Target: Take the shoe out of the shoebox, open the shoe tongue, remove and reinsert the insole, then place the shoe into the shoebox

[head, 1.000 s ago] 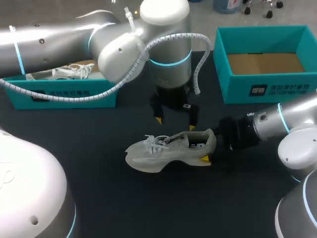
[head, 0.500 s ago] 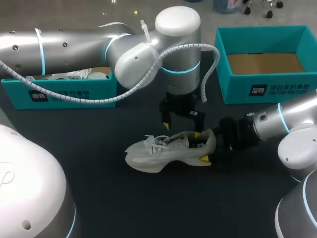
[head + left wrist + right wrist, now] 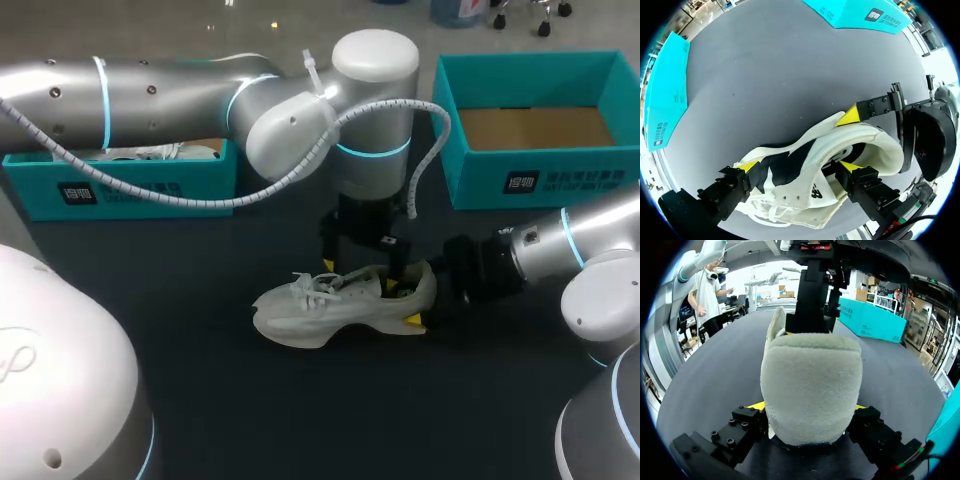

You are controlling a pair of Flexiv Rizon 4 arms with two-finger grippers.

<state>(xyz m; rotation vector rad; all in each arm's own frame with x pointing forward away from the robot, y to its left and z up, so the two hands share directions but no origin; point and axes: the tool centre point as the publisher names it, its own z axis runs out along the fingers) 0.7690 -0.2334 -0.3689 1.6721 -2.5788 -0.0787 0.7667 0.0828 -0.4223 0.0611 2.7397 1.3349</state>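
The white sneaker (image 3: 340,305) stays heel-clamped in the right gripper (image 3: 807,407) while the left gripper (image 3: 799,166), fingers apart, has dropped from above into its opening, probably going for the tongue.

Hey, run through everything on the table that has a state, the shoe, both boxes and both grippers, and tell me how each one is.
shoe: out of the box, upright on its sole on the table.
right gripper: jaws shut on the shoe's heel.
left gripper: jaws open, one inside the shoe's opening, one outside.
right shoebox: open, empty.
left shoebox: open, something white with laces inside.
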